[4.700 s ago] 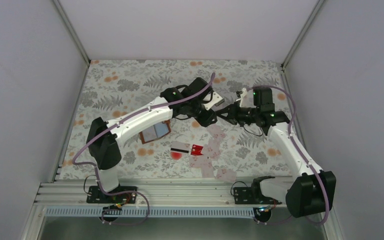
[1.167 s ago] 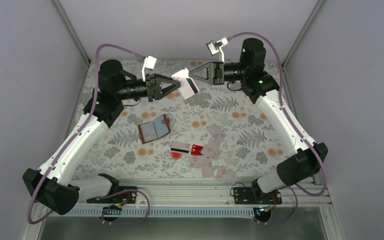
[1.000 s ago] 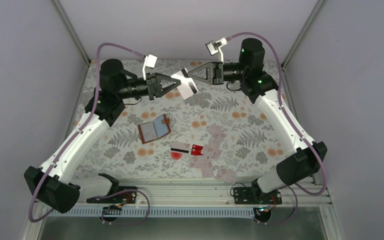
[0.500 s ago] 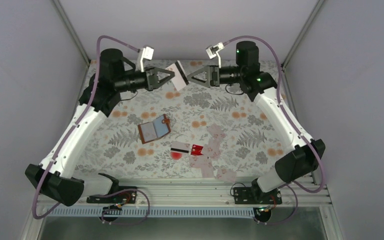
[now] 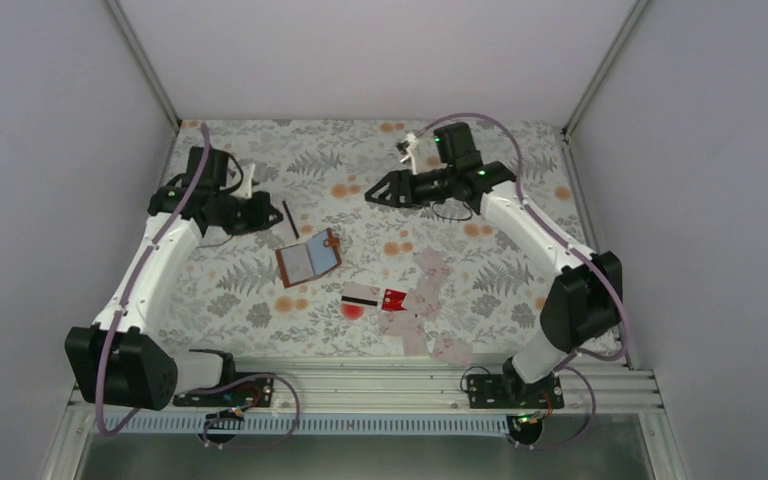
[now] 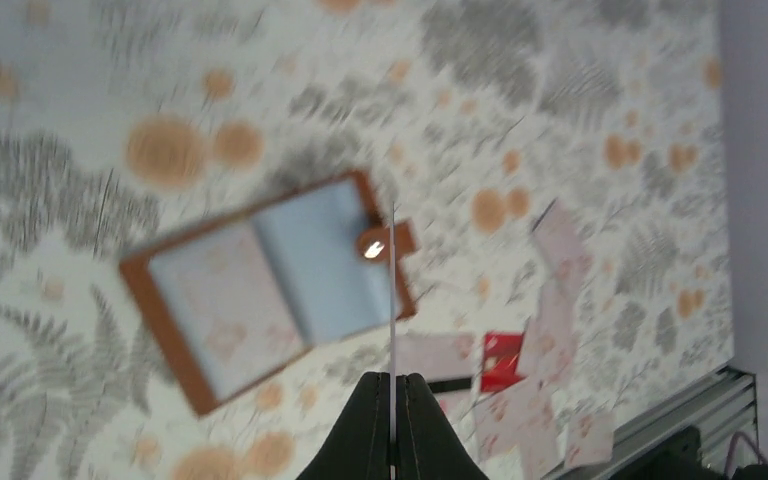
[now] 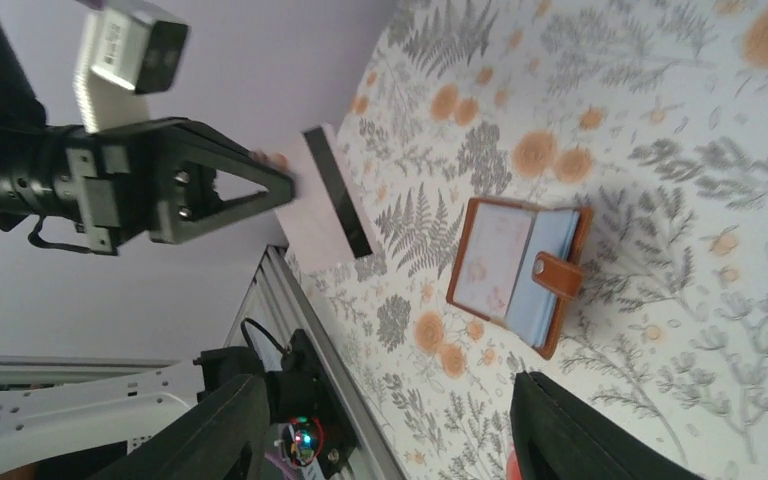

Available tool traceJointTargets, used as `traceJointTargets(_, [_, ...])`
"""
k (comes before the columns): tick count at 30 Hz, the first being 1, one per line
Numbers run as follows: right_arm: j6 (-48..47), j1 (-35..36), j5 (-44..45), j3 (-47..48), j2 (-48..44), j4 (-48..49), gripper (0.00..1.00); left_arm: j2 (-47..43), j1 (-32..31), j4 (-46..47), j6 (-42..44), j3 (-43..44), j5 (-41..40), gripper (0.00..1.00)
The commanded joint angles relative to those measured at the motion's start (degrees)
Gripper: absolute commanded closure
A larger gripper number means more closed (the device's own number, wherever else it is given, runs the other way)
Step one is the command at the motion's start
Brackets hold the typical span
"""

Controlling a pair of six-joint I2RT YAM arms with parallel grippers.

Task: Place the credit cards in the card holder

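Striped card [image 7: 320,215]: off table, clamped edge-on in left gripper [image 5: 270,214], over left part of table, just beyond card holder [image 5: 309,258].
Card holder: lies open, pockets up, left of table centre, clasp tab on its right side.
Loose cards [image 5: 422,300]: cluster toward near edge, right of holder. One striped, one red card [image 5: 395,299], rest pale.
Right gripper [image 5: 371,197]: jaws apart, empty, over far centre.
Step, as judged: bringing held card to holder for insertion.
Next calls for: card edge lined up with pocket slot, shallow slide in. Right gripper probably needed to pin holder against sliding.
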Motion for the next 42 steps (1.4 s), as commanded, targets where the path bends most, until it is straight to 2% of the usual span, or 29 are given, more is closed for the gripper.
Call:
traceJointTargets(1, [-1.63, 5.42, 2.91, 1.56, 3.76, -0.88, 0.41, -1.74, 1.77, -0.03, 1.08, -6.54, -0.48, 0.98])
traceJointTargets(10, [-4.83, 13.53, 4.79, 10.07, 16.57, -2.32, 0.62, 1.15, 4.28, 4.48, 2.94, -14.18, 0.52, 0.98])
traceJointTargets(15, [-8.36, 17.16, 5.23, 12.80, 22.31, -2.25, 0.70, 4.08, 5.05, 7.20, 4.64, -16.40, 1.86, 0.98])
traceJointTargets(20, [-10.68, 20.12, 5.39, 15.50, 26.96, -2.69, 0.71, 5.85, 5.25, 9.27, 5.68, -19.11, 3.74, 0.98])
traceJointTargets(31, [-11.67, 20.01, 6.31, 22.90, 35.85, -4.98, 0.74, 9.82, 5.78, 10.20, 7.34, -19.56, 6.19, 0.98])
traceJointTargets(42, [-11.42, 16.69, 7.87, 18.13, 36.22, -3.57, 0.78, 12.94, 5.85, 12.11, 6.93, -18.05, 10.07, 0.98])
